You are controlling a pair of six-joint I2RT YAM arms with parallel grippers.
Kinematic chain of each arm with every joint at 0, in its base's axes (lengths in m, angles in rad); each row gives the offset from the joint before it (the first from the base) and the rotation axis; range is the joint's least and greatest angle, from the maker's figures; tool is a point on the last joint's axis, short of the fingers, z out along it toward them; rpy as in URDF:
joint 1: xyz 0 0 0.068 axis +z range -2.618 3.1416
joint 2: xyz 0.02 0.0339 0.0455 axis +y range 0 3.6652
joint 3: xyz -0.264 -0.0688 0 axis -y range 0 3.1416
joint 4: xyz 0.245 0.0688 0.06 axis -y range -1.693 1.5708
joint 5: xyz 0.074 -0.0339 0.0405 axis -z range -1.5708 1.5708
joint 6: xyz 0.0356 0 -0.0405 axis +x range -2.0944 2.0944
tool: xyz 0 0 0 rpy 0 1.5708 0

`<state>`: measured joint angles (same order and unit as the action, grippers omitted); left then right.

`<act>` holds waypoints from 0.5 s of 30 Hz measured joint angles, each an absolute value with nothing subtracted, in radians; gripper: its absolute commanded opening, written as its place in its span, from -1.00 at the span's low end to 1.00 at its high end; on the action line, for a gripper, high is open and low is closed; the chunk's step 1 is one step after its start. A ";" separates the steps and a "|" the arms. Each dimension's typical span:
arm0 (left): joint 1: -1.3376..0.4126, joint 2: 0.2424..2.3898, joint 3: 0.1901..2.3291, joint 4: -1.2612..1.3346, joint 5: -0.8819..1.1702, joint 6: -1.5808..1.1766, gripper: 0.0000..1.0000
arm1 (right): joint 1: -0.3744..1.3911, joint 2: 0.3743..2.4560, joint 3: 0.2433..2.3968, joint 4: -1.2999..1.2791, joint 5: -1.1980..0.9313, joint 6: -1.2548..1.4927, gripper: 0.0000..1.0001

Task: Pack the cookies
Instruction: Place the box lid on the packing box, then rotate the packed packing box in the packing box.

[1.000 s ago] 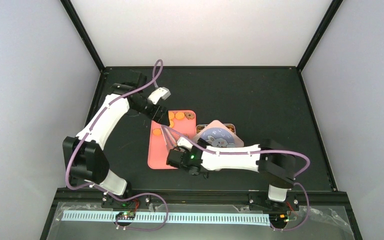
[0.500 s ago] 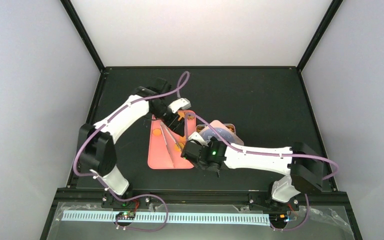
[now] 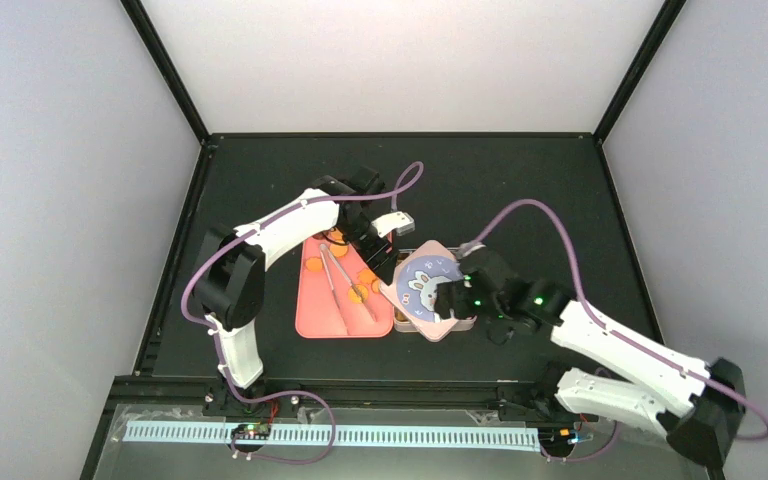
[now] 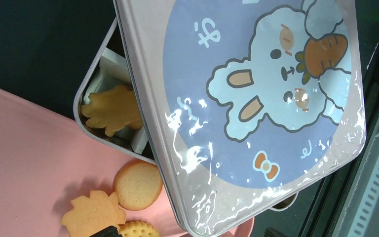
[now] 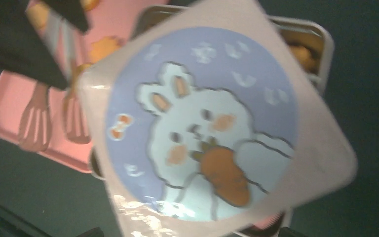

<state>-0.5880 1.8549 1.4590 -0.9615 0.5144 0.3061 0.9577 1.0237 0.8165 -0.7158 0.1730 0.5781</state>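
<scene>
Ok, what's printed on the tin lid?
The lid: pale rabbit holding an orange carrot on a blue circle; clearest in left wrist view.

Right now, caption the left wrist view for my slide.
Rabbit-print lid askew over the tin, one cookie visible inside, three more on the pink tray.

Black table (image 3: 520,190), bearing two things directly. Beneath the left fingers (image 3: 380,262), a pink tray (image 3: 312,315). Just beside it, at the right fingers (image 3: 450,299), a grey tin (image 4: 90,86).
</scene>
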 measured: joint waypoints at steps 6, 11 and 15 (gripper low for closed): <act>-0.591 1.855 1.460 -0.963 0.510 0.308 0.42 | 0.765 0.855 0.656 -0.740 0.054 0.673 0.86; -0.602 1.855 1.459 -0.963 0.509 0.311 0.36 | 0.715 0.904 0.622 -0.733 0.016 0.698 0.81; -0.612 1.855 1.448 -0.961 0.508 0.313 0.30 | 0.630 0.975 0.622 -0.686 -0.011 0.675 0.74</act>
<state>-0.6121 1.8553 1.4475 -0.9611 0.5076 0.3126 0.6300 0.9749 0.6220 -0.6861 -0.0113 0.6746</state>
